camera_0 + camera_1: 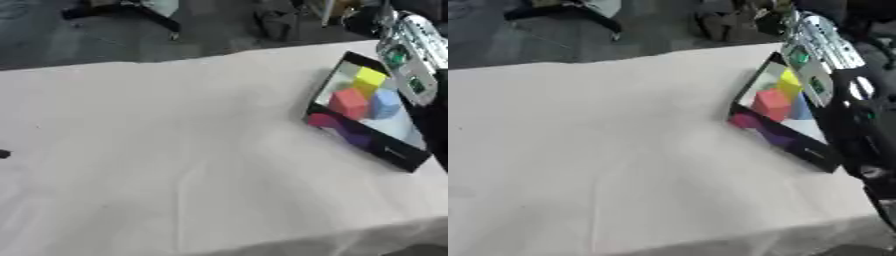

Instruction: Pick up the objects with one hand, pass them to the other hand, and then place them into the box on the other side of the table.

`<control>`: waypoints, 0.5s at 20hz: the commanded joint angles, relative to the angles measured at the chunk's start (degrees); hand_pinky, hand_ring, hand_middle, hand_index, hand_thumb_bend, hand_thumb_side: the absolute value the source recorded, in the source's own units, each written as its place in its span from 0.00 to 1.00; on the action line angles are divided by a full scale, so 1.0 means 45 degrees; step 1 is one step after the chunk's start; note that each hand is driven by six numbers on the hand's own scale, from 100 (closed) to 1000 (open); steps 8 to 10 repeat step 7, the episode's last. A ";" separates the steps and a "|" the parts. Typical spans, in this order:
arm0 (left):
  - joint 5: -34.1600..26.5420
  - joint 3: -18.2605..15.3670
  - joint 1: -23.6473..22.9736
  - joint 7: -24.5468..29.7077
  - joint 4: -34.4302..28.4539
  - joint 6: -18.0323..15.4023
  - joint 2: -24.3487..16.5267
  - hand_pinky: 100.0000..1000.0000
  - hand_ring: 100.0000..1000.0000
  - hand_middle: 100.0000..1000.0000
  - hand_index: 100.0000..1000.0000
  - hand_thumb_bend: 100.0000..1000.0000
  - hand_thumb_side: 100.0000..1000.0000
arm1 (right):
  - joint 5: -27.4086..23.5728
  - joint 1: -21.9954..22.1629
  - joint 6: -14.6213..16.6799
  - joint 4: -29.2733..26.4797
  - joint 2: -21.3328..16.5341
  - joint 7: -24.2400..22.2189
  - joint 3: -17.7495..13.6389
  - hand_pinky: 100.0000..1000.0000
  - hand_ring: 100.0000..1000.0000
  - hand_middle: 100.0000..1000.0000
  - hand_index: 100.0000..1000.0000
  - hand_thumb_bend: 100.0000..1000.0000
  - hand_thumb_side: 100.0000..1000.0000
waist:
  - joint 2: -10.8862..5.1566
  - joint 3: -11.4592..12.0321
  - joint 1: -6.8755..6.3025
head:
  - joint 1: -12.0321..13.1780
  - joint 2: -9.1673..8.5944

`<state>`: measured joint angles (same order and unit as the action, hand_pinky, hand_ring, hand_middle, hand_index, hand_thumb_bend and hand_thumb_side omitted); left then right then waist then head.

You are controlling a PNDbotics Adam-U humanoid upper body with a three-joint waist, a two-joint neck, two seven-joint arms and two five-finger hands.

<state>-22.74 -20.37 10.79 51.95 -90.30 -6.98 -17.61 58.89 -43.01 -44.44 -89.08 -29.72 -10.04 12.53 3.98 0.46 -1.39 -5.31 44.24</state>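
A black box (398, 152) with a purple and magenta print on its near wall stands at the table's right side. Inside it lie a red block (348, 102), a yellow block (368, 79) and a blue block (386, 103), close together. My right arm comes up from the lower right along the box's right side. Its silver hand (814, 47) with green spots hangs over the box's far right corner, fingers stretched out straight and holding nothing. My left hand shows in neither view.
A white cloth (175, 140) covers the table, with its near edge at the bottom and its far edge running along the top. A small dark shape (3, 154) sits at the left edge. Dark floor with chair legs (149, 12) lies beyond.
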 commanded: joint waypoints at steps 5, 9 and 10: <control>-0.0406 0.0674 0.0764 0.0005 -0.0072 -0.0024 -0.0266 0.78 0.64 0.59 0.72 0.00 0.76 | -0.1071 -0.1313 0.1347 -0.0929 0.1949 -0.0996 0.2049 0.63 0.79 0.82 0.93 0.00 0.35 | -0.0225 0.0338 -0.0235 | 0.0919 -0.0027; -0.0403 0.0912 0.0903 0.0005 0.0045 -0.0115 -0.0325 0.78 0.64 0.59 0.72 0.00 0.77 | -0.1032 -0.1317 0.1738 -0.0343 0.2585 -0.1387 0.2685 0.68 0.79 0.82 0.93 0.00 0.32 | -0.0192 0.0405 -0.0303 | 0.0881 -0.0027; -0.0403 0.0912 0.0903 0.0005 0.0045 -0.0115 -0.0325 0.78 0.64 0.59 0.72 0.00 0.77 | -0.1032 -0.1317 0.1738 -0.0343 0.2585 -0.1387 0.2685 0.68 0.79 0.82 0.93 0.00 0.32 | -0.0192 0.0405 -0.0303 | 0.0881 -0.0027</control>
